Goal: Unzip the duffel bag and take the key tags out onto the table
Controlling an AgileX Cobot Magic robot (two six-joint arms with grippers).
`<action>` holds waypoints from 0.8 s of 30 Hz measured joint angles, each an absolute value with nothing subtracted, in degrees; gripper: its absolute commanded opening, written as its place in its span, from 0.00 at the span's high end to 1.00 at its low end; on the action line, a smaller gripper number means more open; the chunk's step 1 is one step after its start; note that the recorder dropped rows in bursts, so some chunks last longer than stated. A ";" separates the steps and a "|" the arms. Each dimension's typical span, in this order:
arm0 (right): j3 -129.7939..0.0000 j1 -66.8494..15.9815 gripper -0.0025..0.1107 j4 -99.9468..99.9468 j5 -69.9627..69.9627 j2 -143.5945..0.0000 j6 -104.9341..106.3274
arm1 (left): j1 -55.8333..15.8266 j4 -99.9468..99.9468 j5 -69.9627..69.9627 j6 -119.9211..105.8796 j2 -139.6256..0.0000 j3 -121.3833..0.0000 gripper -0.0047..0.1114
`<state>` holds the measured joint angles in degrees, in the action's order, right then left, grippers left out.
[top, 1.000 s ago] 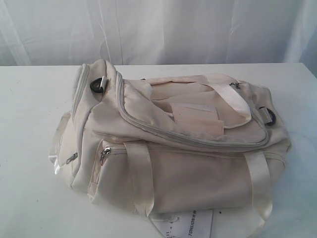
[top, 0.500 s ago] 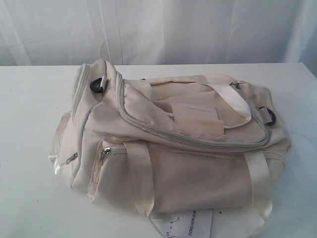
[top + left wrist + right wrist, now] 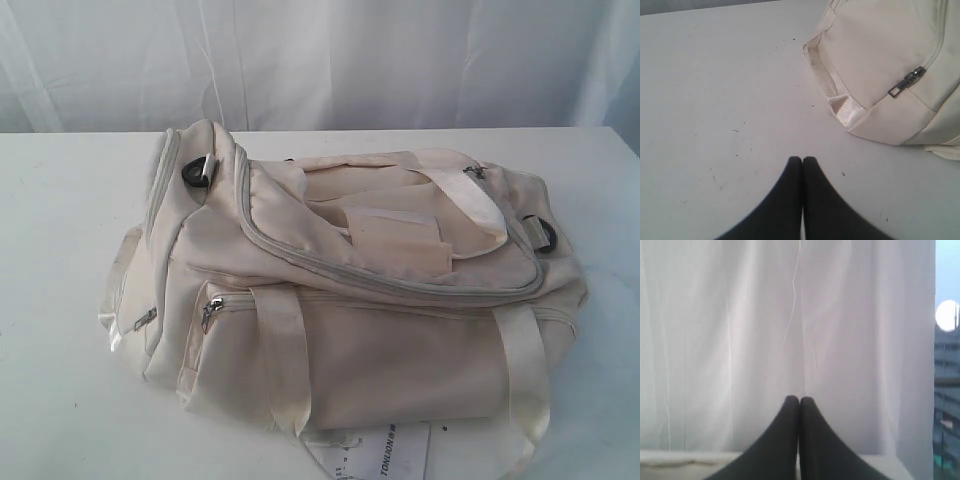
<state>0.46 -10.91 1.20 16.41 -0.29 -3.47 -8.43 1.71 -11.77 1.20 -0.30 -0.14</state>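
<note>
The left gripper (image 3: 802, 159) is angled downward, its two black jaws pressed together tip to tip with nothing between them. The right gripper (image 3: 799, 399) is closed the same way, empty, and points level outward.

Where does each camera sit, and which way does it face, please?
Exterior view: off the arms, looking down at the duffel bag on the table, curtain behind; no robot part.
Left wrist view: left arm, looking down at table and bag corner; shut left hand shows.
Right wrist view: right arm, facing the curtain levelly; shut right hand shows.
Shared: exterior and left wrist both show the bag.
</note>
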 measured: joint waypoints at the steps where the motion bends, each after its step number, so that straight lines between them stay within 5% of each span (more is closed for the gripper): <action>1: 0.46 -10.91 0.98 1.20 18.71 -0.29 -3.47 | -8.43 1.71 -11.77 1.20 -0.30 -0.14 0.96; 12: 0.22 -10.91 0.98 1.32 49.86 -0.17 -16.64 | -8.43 1.71 -11.77 1.20 -0.30 -0.14 0.96; 24: -13.66 -10.91 0.98 -2.49 7.69 -6.84 -31.05 | -8.43 1.71 15.67 1.20 -0.19 -0.14 0.96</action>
<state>-13.66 -10.91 -2.49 7.69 -6.84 -31.05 -8.43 1.71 15.67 1.20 -0.19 -0.14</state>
